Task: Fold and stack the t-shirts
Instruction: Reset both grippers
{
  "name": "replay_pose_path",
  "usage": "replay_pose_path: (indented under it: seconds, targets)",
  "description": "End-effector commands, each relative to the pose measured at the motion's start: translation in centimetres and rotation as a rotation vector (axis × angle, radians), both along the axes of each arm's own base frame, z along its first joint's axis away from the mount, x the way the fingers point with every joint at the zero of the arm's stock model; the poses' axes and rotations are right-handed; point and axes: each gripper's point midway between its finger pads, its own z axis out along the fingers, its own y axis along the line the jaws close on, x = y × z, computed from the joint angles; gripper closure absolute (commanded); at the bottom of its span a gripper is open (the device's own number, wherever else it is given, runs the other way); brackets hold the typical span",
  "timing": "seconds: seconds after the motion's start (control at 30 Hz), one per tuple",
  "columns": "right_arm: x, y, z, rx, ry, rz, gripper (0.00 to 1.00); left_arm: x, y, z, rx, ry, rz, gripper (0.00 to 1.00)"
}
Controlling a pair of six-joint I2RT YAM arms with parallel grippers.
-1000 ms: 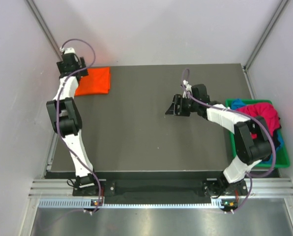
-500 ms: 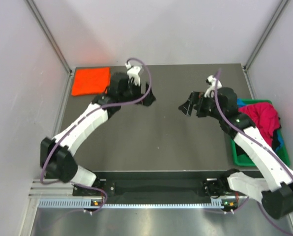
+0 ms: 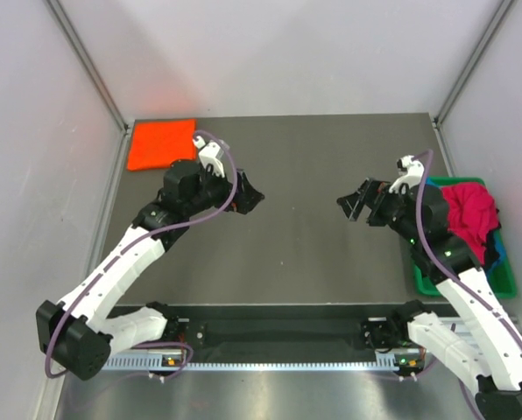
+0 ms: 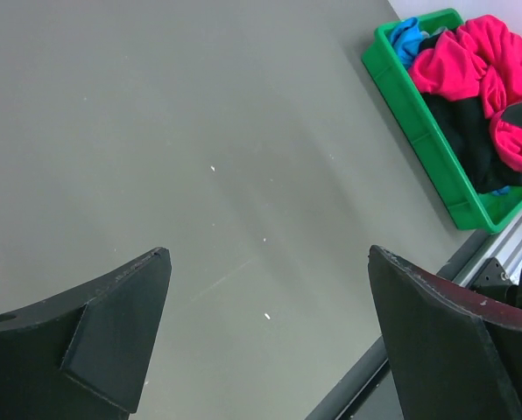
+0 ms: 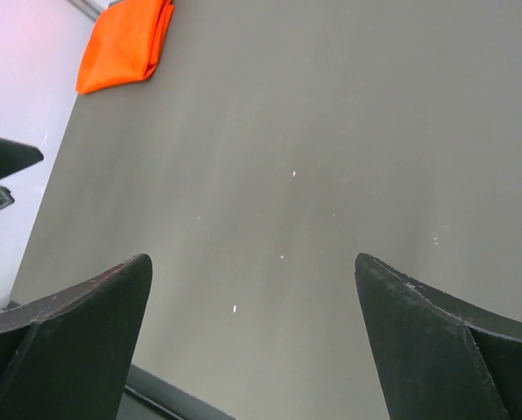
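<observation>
The folded orange t-shirt (image 3: 160, 144) lies in the bench's (image 3: 296, 254) far-left corner, along both edges. Left tool (image 3: 249, 199) and right tool (image 3: 355, 203) hang over mid-bench, well apart, jaws spread, gripping nothing. The magenta-red t-shirt (image 3: 467, 214) and blue t-shirt (image 4: 407, 37) are heaped in the green bin (image 4: 423, 131) at the right edge.

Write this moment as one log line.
orange t-shirt: folded, far-left corner | magenta t-shirt: heaped in green bin | left pincer: open, empty | right pincer: open, empty
</observation>
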Motion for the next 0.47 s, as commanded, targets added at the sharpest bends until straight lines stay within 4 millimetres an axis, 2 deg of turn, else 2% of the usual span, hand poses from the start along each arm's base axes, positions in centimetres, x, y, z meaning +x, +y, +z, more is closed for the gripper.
replay_pose_path:
  seconds: [0.0,0.2,0.43]
  targets:
    - [0.29,-0.45,0.91,0.000,-0.041,-0.035,0.00,0.01,-0.17,1.16,-0.048,-0.041,0.000,0.01]
    - [0.42,-0.45,0.64,-0.030,-0.039,-0.023,0.01,0.26,-0.34,1.23,-0.057,-0.040,0.003,0.01]
    - [0.61,-1.10,1.30,-0.065,-0.054,-0.044,0.00,0.30,-0.40,1.77,-0.071,-0.048,0.005,0.01]
